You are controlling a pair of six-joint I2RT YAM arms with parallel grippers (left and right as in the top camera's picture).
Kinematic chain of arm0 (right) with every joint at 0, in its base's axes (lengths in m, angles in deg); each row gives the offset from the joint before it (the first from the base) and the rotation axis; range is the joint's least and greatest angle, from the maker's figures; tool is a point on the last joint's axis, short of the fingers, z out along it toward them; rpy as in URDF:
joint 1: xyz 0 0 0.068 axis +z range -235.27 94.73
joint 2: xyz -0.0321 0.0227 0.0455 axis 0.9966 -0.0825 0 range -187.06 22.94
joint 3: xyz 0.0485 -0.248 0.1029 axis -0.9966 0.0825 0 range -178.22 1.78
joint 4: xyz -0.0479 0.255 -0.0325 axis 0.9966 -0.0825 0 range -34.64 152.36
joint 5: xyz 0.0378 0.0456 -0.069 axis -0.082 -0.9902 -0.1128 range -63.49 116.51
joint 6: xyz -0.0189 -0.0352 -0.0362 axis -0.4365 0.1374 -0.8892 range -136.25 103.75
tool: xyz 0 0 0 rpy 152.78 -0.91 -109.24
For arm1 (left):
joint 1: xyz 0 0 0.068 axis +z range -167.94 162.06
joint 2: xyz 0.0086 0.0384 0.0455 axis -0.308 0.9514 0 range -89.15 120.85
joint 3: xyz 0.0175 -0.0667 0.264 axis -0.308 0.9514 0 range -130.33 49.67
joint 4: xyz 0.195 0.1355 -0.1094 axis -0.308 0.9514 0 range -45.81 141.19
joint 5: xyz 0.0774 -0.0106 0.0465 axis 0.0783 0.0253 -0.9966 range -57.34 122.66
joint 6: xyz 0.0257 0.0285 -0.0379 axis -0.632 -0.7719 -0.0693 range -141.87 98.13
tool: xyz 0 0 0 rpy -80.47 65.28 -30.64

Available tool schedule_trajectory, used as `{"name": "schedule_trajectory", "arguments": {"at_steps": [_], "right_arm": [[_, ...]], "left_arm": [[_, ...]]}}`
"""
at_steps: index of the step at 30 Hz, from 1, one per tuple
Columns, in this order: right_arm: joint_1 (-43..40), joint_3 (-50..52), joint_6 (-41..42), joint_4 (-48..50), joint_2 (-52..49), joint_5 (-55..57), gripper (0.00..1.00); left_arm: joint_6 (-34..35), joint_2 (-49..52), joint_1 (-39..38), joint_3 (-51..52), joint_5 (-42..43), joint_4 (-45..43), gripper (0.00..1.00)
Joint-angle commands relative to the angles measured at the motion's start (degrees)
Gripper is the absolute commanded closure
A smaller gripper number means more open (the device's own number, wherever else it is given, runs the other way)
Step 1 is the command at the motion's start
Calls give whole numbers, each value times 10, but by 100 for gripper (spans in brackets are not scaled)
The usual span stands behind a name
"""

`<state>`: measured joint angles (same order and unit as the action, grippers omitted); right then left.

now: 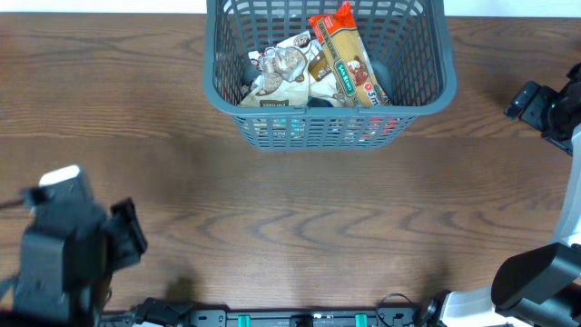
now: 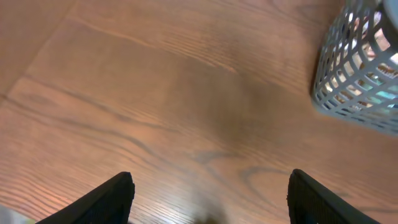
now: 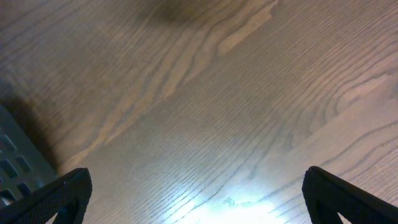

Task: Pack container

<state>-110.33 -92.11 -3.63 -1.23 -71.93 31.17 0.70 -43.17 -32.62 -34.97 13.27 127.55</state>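
The container, a large grey-blue slotted basket, stands at the far middle of the wooden table. Inside it lie an orange pasta packet and a white-and-brown packet. My left gripper is open over bare wood at the near left, with nothing between its fingers; the container's corner shows ahead to its right. My right gripper is open wide over bare wood at the far right, and a corner of the container shows at its left. Both arms are well away from the container.
The left arm takes up the near left corner. The right arm sits at the right edge, its base at the near right. Bare wooden tabletop stretches between them, in front of the container.
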Motion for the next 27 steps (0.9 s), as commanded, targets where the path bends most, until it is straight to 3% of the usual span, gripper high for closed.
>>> {"name": "schedule_trajectory", "arguments": {"at_steps": [1, 11, 12, 16, 21, 23, 27], "right_arm": [[0, 0, 6, -1, 2, 2, 1], [0, 0, 6, -1, 2, 2, 1], [0, 0, 6, -1, 2, 2, 1], [0, 0, 6, -1, 2, 2, 1], [0, 0, 6, -1, 2, 2, 1], [0, 0, 6, -1, 2, 2, 1], [0, 0, 6, -1, 2, 2, 1]], "left_arm": [[52, -58, 3, 22, 28, 2, 29], [69, -171, 3, 103, 74, 2, 28], [68, -173, 3, 107, 74, 2, 22], [67, -172, 3, 124, 74, -2, 17], [67, -172, 3, 125, 74, 0, 17], [67, -172, 3, 125, 74, 3, 1], [68, -172, 3, 125, 75, 17, 1]]}}
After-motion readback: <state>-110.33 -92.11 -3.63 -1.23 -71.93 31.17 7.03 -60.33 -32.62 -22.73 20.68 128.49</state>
